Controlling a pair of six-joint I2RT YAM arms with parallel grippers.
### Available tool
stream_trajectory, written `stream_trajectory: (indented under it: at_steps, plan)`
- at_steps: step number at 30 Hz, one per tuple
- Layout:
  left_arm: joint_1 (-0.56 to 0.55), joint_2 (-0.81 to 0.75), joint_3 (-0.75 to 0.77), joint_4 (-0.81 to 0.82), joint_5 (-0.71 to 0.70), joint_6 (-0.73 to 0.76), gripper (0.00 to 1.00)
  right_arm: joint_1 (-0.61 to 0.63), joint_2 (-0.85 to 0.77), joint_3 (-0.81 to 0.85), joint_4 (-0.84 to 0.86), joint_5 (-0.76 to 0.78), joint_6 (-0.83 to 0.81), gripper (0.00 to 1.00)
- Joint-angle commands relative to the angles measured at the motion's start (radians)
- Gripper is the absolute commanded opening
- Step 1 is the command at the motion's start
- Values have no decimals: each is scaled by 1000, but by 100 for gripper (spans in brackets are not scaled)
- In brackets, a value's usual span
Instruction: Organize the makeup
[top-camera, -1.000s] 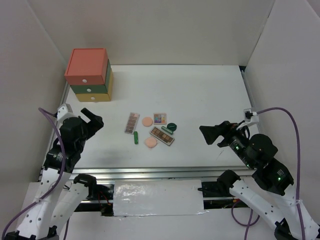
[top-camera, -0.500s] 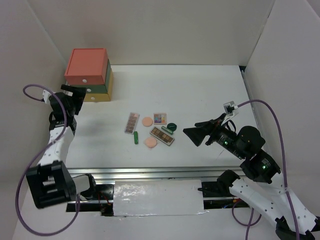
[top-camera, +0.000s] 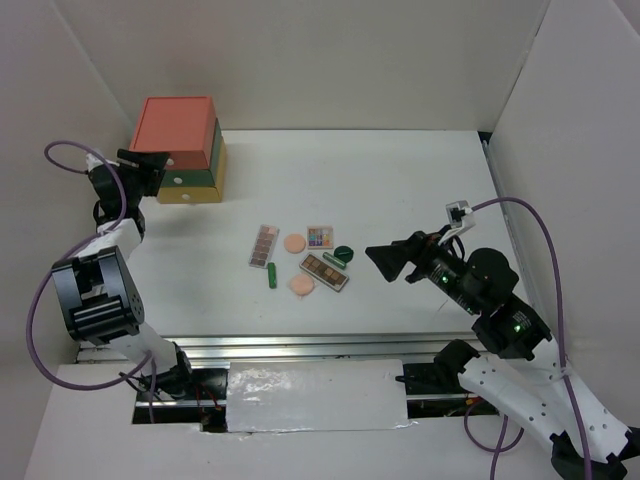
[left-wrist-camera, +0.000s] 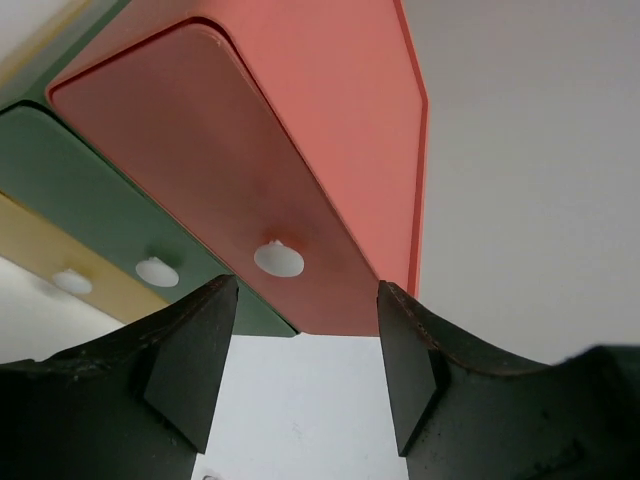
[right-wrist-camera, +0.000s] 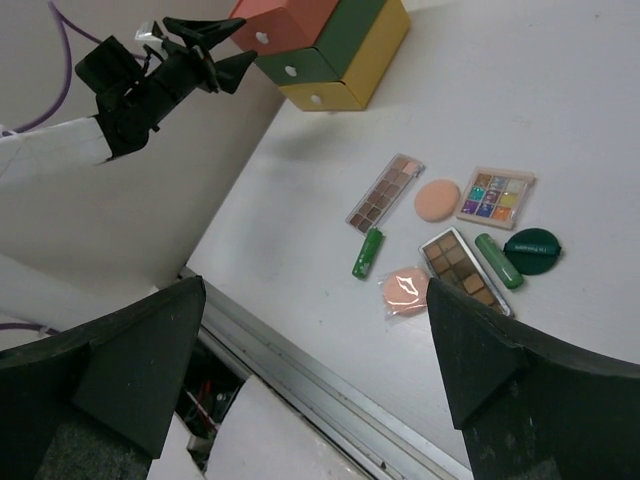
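The makeup lies mid-table: a pinkish palette (top-camera: 264, 246), a multicolour palette (top-camera: 320, 237), a brown palette (top-camera: 324, 272), two peach puffs (top-camera: 294, 243) (top-camera: 301, 285), a green tube (top-camera: 272, 277) and a dark green compact (top-camera: 344, 254). The right wrist view shows the same set, with the brown palette (right-wrist-camera: 465, 268) and a wrapped puff (right-wrist-camera: 404, 288) nearest. My right gripper (top-camera: 385, 258) is open and empty, raised just right of the makeup. My left gripper (top-camera: 150, 160) is open and empty, right in front of the coral drawer's white knob (left-wrist-camera: 279, 258).
The coral, green and yellow stacked drawer box (top-camera: 180, 150) stands at the back left, all drawers shut. A second short green tube (right-wrist-camera: 497, 260) lies beside the compact. White walls enclose the table on three sides. A metal rail (top-camera: 320, 345) runs along the near edge.
My left arm has swung back from the left side of the table to the front of the drawer box. My right gripper has moved left toward the makeup.
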Motion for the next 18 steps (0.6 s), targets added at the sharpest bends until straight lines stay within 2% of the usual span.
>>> stream_trajectory:
  at_steps: [1, 5, 14, 18]
  plan:
    - [4, 29, 41, 128, 42, -1, 70, -4, 6, -1, 69, 38, 4, 100]
    - [2, 70, 42, 177, 53, -5, 62, -4, 20, 2, 77, 70, -5, 100]
    - [4, 130, 5, 288, 49, -18, 55, -4, 41, 10, 86, 73, -15, 100]
    - [2, 137, 15, 305, 49, -22, 41, -4, 47, 10, 98, 66, -15, 100]
